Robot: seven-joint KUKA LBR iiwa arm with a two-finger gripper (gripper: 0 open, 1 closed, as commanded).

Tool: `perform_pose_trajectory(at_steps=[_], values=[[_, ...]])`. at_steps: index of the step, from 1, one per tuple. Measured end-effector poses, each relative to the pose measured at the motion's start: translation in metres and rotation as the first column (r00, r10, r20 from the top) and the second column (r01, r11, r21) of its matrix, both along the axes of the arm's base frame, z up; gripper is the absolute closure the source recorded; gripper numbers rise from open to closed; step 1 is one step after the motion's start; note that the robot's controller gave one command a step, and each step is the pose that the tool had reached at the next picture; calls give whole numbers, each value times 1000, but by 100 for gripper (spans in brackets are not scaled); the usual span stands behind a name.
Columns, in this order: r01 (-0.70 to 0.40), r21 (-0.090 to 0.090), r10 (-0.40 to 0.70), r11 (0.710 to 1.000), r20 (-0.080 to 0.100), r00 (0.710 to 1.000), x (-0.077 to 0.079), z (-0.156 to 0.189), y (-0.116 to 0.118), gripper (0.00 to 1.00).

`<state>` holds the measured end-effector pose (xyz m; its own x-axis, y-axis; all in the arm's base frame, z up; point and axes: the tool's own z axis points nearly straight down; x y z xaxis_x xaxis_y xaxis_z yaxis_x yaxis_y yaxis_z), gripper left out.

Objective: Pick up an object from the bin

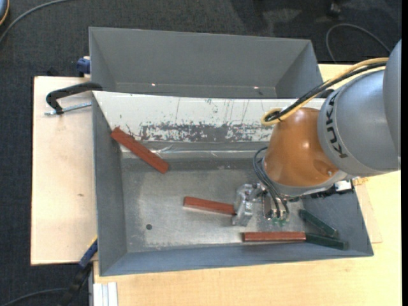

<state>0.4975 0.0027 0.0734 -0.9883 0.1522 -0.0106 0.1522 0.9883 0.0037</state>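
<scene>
Camera view: the arm [364, 123] comes into the grey metal bin [109, 203] from the right, its wrist under a rounded orange cover [296, 148] with cables looping out of it. Below the cover the gripper [244, 208] is down close to the bin floor, right of the middle and towards the near wall. Its metal tip stands at the right end of a flat red-brown bar [208, 205], which lies on the floor near the middle of the bin and runs left from the gripper, slightly slanted. The bar's right end meets the gripper. Whether the gripper is spread or pressed together, and whether it pinches the bar or merely touches it, cannot be told from here.

A second red-brown bar [274, 236] lies along the near wall, just nearer than the gripper and apart from it. A third red-brown bar [140, 150] leans at the far left, where the floor meets the far wall, well apart from the gripper. Two dark green pieces lie in the near right corner: one slanted [317, 222] just right of the gripper, the other [326, 241] off the right end of the second bar.
</scene>
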Motion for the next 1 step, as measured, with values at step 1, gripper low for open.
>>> perform_pose_trajectory(at_steps=[1], values=[[-10, 0, 10, 1000, 3, 1000, 21, 130, 25, 100]])
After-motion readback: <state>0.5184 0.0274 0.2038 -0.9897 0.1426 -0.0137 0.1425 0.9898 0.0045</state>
